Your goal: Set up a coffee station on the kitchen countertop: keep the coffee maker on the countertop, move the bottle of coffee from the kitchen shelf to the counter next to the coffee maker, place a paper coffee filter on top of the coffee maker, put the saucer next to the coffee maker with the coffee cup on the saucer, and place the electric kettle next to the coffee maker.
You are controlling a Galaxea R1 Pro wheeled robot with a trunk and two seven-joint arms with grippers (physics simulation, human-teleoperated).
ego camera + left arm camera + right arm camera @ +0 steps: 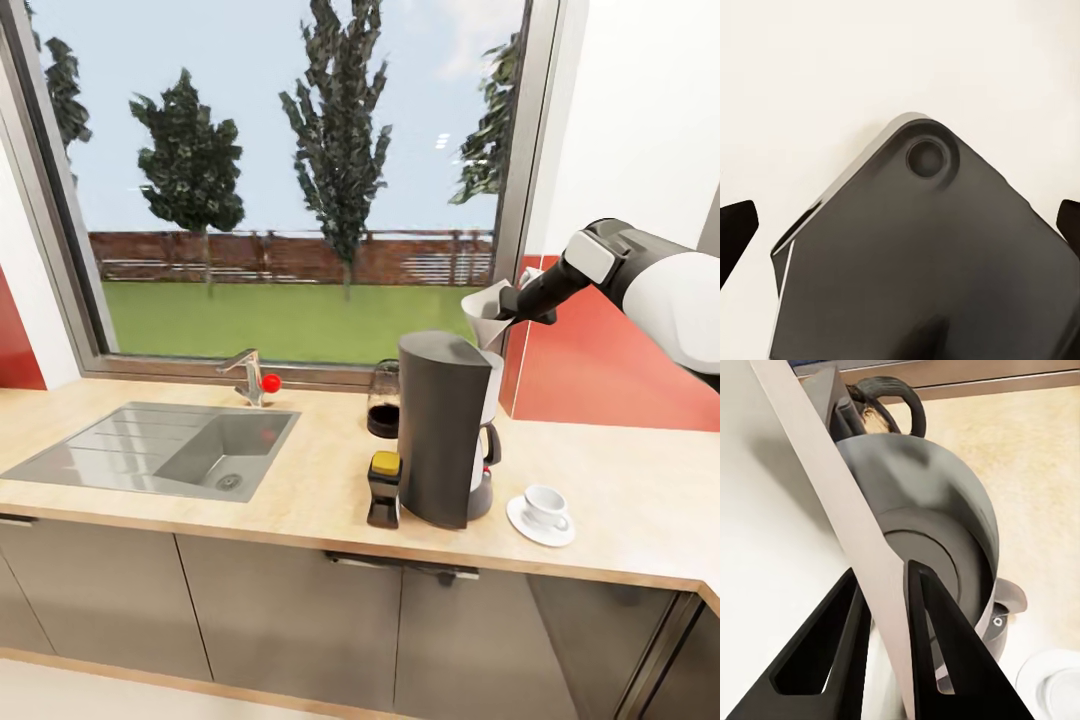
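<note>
Head view: the coffee maker is seen on the kitchen countertop, near its front edge, with the bottle of coffee, electric kettle and cup on saucer just beside it. A paper coffee filter is held pinched by the right gripper above the machine.

Left wrist view: the left gripper is spread wide, holding nothing.

Right wrist view: the filter is clamped between the fingers. The filter step is judged in hand; lowering onto the top is needed next.

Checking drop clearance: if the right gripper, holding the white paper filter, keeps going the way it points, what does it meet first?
Most likely the rounded top of the tall charcoal-grey coffee maker, straight ahead of the right gripper shut on the white paper filter; depth unclear.
</note>
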